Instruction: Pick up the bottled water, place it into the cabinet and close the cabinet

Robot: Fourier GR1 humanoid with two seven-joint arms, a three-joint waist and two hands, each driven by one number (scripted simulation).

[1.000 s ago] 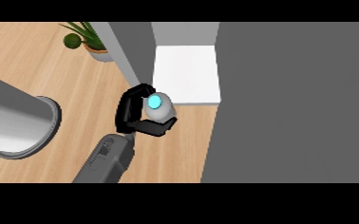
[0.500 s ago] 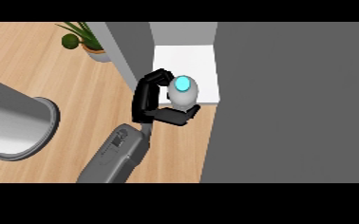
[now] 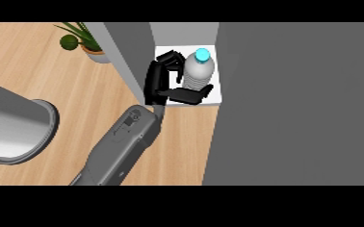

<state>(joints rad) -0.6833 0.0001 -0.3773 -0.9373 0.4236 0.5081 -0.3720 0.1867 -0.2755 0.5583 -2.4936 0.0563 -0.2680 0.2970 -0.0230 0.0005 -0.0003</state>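
Now the bottled water (image 3: 199,75) is held over the cabinet (image 3: 220,96)'s white shelf, moving further in, the hand (image 3: 162,81) curled round it, so placing looks nearly done; next, seemingly, letting go and swinging the door (image 3: 284,106) closed.

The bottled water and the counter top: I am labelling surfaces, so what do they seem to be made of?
The bottled water looks like glossy plastic: a pale grey, opaque-looking body with ridges, under an opaque cyan cap, likely plastic too. The counter top looks like light wood or a wood-look laminate with a matt finish: tan with faint plank lines. Which of the two cannot be told.
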